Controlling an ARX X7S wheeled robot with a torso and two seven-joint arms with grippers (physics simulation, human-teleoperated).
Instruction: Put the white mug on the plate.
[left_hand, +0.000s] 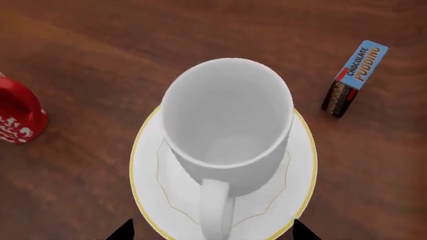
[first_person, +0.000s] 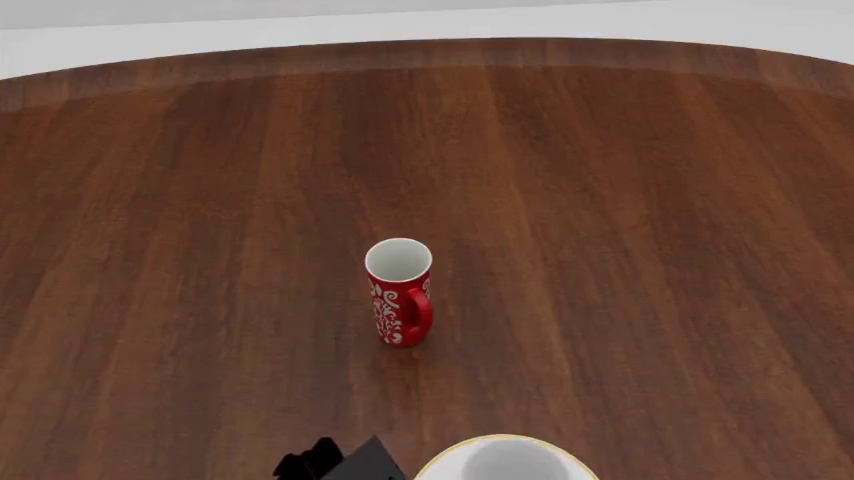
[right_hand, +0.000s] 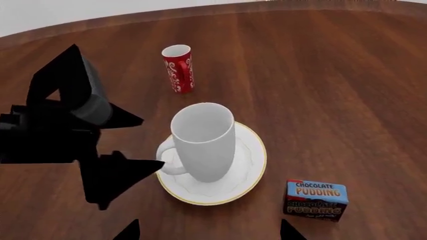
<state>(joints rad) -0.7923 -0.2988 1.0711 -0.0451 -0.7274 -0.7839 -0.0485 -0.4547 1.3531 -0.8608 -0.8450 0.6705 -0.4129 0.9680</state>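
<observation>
Left wrist view: the tall glossy white mug (left_hand: 227, 125) stood upright on the round white plate with a thin gold-yellow rim (left_hand: 148, 150), set toward the plate's far edge, its loop handle pointing back toward the camera. Bare plate showed on either side of the handle. Only two dark tips of the left gripper (left_hand: 212, 231) entered at the frame edge, spread wide to either side of the handle and touching nothing. The slim red mug with a white swirl pattern (left_hand: 19, 114) stood well apart on one side, and a small blue-and-brown chocolate pudding box (left_hand: 353, 78) lay apart on the other. Open dark brown wooden surface (left_hand: 100, 45) lay between them.

Head view: the red mug stood upright near the centre with broad bare wood all round it. At 6 o'clock from it, the plate rim and white mug were cut off by the bottom edge, with a dark piece of the left arm at their 9 o'clock. The surface's curved far edge ran along 12 o'clock.

Right wrist view: the left gripper's jaws gaped apart, just beside the handle without gripping it. The pudding box sat at the plate's 4 o'clock, clear of the rim. The right gripper (right_hand: 210, 231) showed only two spread tips, empty.
</observation>
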